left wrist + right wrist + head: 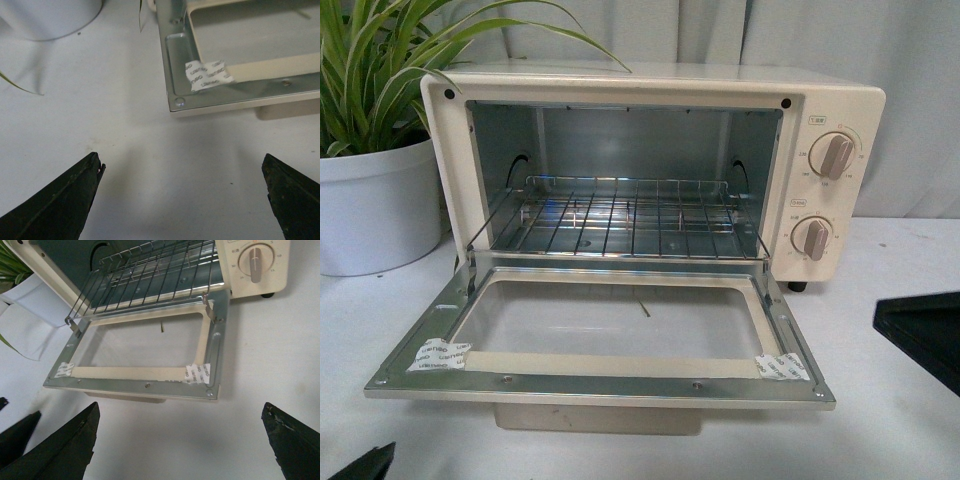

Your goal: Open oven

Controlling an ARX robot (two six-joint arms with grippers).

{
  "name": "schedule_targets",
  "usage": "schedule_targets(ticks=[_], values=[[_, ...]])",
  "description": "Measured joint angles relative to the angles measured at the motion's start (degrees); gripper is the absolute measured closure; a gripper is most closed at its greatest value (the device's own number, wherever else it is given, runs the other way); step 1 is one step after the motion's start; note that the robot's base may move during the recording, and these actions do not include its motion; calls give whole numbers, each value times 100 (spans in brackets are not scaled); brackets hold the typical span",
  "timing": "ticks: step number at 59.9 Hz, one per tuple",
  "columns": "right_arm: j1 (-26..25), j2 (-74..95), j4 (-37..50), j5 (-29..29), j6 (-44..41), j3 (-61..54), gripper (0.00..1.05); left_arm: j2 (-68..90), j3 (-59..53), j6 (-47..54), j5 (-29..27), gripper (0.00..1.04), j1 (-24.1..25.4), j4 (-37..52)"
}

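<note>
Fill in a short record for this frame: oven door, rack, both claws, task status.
oven: cream-white, on the table
door: fully open, folded down roughly level, window facing up
wire rack: inside the cavity, nothing on it
left claw: open, empty, above the table near a door corner
right claw: open, empty, facing the door's front edge
task status: looks done
other: potted plant beside the oven
</note>
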Motion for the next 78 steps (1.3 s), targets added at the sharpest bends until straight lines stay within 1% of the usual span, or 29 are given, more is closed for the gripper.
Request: schedule_targets(ticks=[5, 10, 13, 21, 27, 33, 38, 53, 54, 55, 56, 57, 59, 60, 61, 62, 64, 68, 71, 72, 73, 77, 78], values=[[42, -402, -210, 131, -22, -214, 9, -1080, -131, -44, -28, 7, -114, -560], [125, -837, -442, 339, -44, -400, 9, -1945, -254, -96, -35, 7, -105, -1014], [184, -1091, -568, 439, -55, -483, 9, -2562, -348, -192, 24, 7, -9, -1381], [343, -1663, -861, 693, -125, -662, 9, -3646, -485, -293, 96, 7, 221, -2026], [415, -1967, -1025, 857, -144, -754, 9, -4072, -487, -367, 59, 7, 232, -2347], [437, -2168, -1073, 966, -136, -835, 9, -4365, -487, -494, -151, 7, 122, -2636], [391, -2345, -968, 1088, -122, -960, 9, -4513, -485, -623, -105, 7, 170, -2645], [372, -2374, -962, 1119, -122, -968, 9, -4546, -485, -697, -98, 7, 212, -2638], [385, -2376, -920, 1196, -164, -984, 10, -4597, -518, -636, -72, 9, 238, -2522], [459, -2387, -667, 1386, -254, -1075, 12, -4660, -584, -529, 24, 12, 284, -2317], [531, -2446, -142, 2061, -603, -1270, 17, -4732, -649, -463, 149, 16, 350, -2120], [535, -2500, 170, 2374, -778, -1399, 21, -4850, -728, -326, 293, 21, 466, -1945], [442, -2682, 649, 2861, -1322, -1622, 30, -5016, -754, -203, 459, 28, 640, -1912], [402, -2721, 675, 2898, -1416, -1646, 31, -5073, -754, -164, 535, 32, 743, -1915], [313, -2806, 682, 2903, -1620, -1676, 35, -5097, -754, -146, 575, 34, 791, -1919], [271, -2850, 682, 2896, -1652, -1687, 37, -5136, -754, -116, 660, 38, 892, -1930], [87, -3018, 643, 2752, -1895, -1720, 44, -5224, -800, -66, 793, 43, 1036, -1934], [-177, -3226, 520, 2490, -2090, -1757, 55, -5434, -960, -15, 1086, 55, 1322, -2000], [-426, -3386, 396, 2240, -2194, -1810, 66, -5477, -960, 13, 1244, 64, 1493, -2052], [-468, -3410, 376, 2197, -2214, -1818, 67, -5499, -960, 20, 1331, 68, 1561, -2070], [-516, -3493, 295, 2166, -2229, -1827, 71, -5512, -960, 24, 1364, 70, 1593, -2079], [-651, -4004, -350, 2050, -2286, -1860, 83, -5589, -960, 37, 1554, 82, 1814, -2122], [-678, -4072, -407, 2013, -2288, -1871, 85, -5598, -960, 39, 1600, 86, 1869, -2135]])
